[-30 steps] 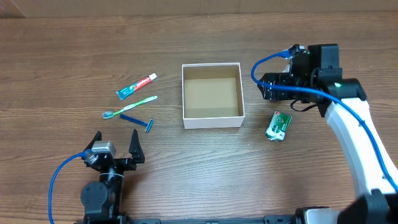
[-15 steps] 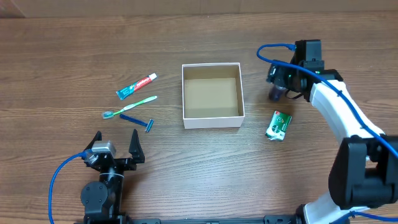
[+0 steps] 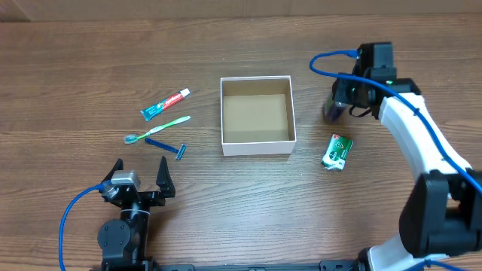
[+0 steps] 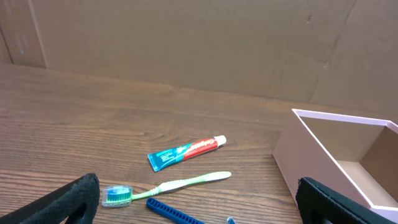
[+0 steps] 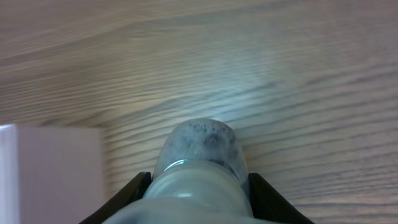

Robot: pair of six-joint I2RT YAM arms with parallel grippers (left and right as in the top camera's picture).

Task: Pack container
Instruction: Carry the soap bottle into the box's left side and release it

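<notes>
On the wood-grain counter (image 3: 226, 218) sits the square cardboard container (image 3: 257, 147), with white walls and a brown floor. Well to the container's front-left the left gripper (image 3: 140, 165) stands spread. Right of the container, the right gripper (image 5: 199, 182) pinches a rounded, translucent bottle (image 5: 200, 146).

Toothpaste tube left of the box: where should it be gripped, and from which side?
Probably its mid-body, from straight above, closing across the narrow width. The toothpaste tube lies flat and diagonal, cap end nearest the container, with bare table on both long sides.
</notes>
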